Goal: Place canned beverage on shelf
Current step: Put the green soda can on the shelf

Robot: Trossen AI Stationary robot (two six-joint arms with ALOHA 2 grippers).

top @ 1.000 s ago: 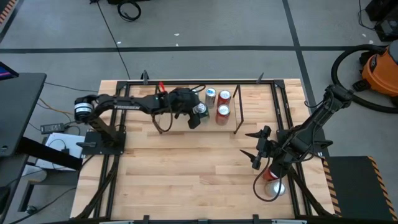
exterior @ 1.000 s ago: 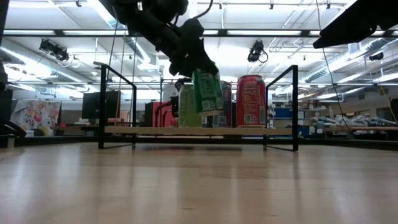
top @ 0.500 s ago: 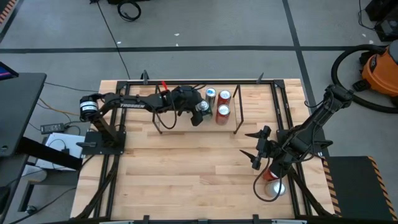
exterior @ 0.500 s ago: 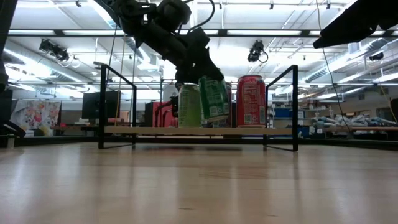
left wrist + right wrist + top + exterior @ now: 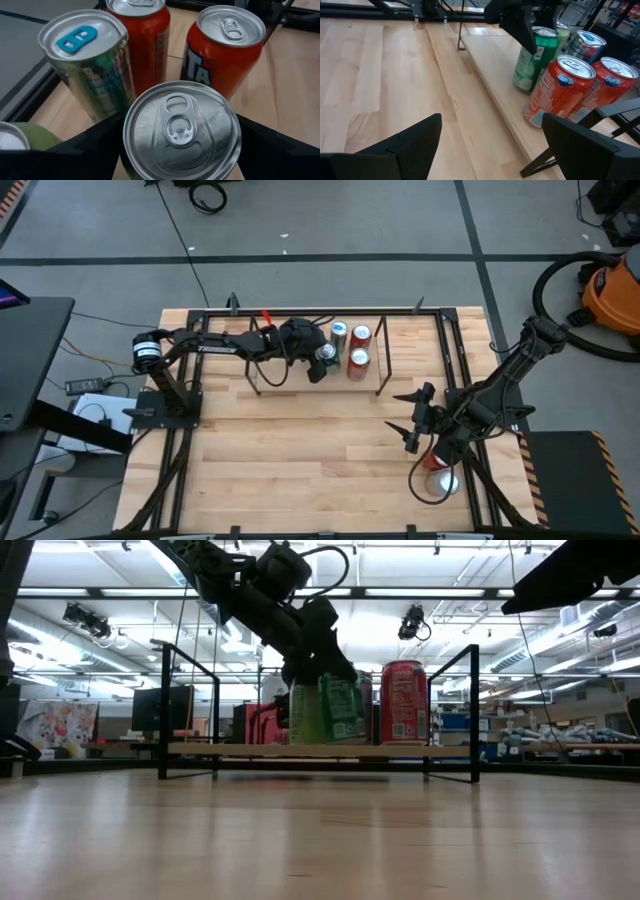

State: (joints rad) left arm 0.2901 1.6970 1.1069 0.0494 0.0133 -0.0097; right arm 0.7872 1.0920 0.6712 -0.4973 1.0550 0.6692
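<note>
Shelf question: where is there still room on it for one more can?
The shelf has bare deck at its left end, between the left rail and the green can in the left gripper. The right end is crowded: two red cans and a silver can stand close together there. Plenty of bare table lies in front.

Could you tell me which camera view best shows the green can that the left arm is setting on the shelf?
The right wrist view: the green can shows side-on, standing on the shelf beside the red cans. The left wrist view shows mainly its silver lid, between dark fingers. The low view shows it part-hidden; the high view, only a small top.
</note>
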